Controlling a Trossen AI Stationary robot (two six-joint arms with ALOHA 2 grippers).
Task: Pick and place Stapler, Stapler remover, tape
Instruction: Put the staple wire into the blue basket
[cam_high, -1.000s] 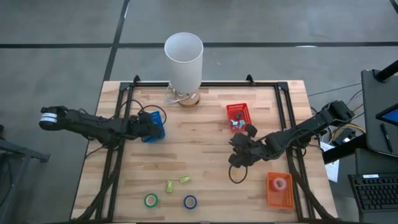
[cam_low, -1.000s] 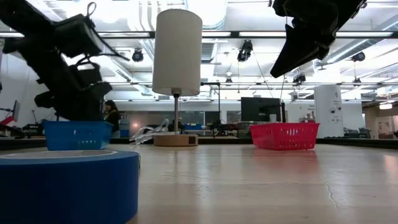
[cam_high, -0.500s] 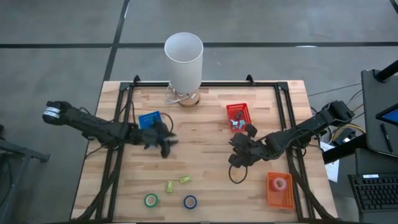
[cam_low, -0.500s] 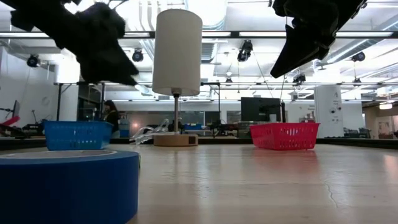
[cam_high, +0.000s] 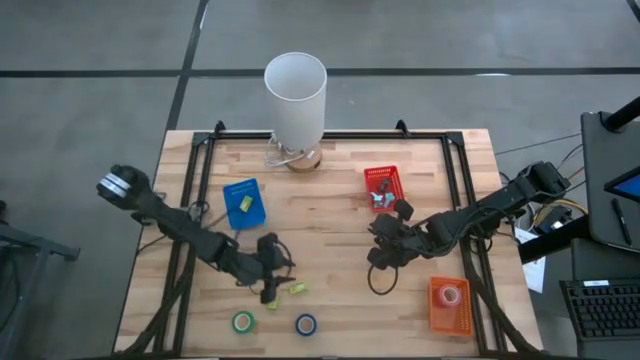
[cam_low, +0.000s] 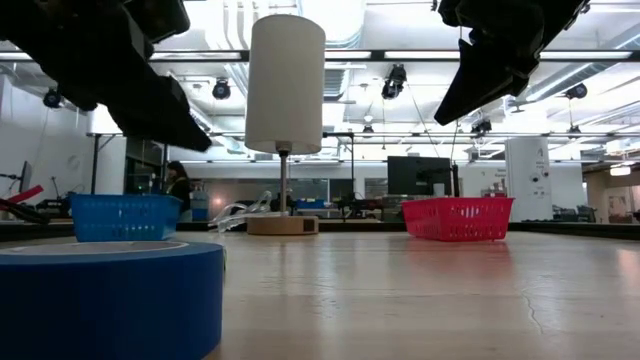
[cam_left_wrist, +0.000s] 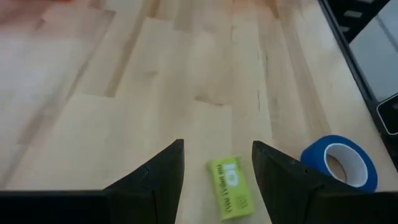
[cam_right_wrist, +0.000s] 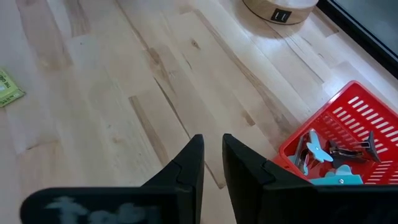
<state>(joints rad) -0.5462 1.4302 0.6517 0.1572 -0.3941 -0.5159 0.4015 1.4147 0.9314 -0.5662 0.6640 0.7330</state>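
My left gripper (cam_high: 270, 285) hangs open over the near middle of the table. One small yellow-green block (cam_left_wrist: 230, 196) lies on the wood between its fingers, untouched, and a second block (cam_high: 297, 289) lies just beside. A green tape roll (cam_high: 243, 322) and a blue tape roll (cam_high: 306, 324) lie flat near the table's front edge; the blue roll (cam_left_wrist: 339, 163) also shows past the left fingers. A pink tape roll (cam_high: 451, 294) sits in the orange basket (cam_high: 450, 318). My right gripper (cam_high: 385, 245) waits right of centre, its fingers (cam_right_wrist: 189, 162) a narrow gap apart and holding nothing.
A blue basket (cam_high: 243, 203) at the left holds a yellow-green piece. A red basket (cam_high: 382, 185) at the far right holds small light-blue and dark clawed pieces (cam_right_wrist: 329, 152). A white lamp (cam_high: 296, 95) stands at the far edge. Bare wood lies in the middle.
My left gripper has swung from above the blue basket toward the near edge and to the right, ending well above the yellow-green blocks. The blue basket, covered by it before, now shows with a yellow-green piece inside.
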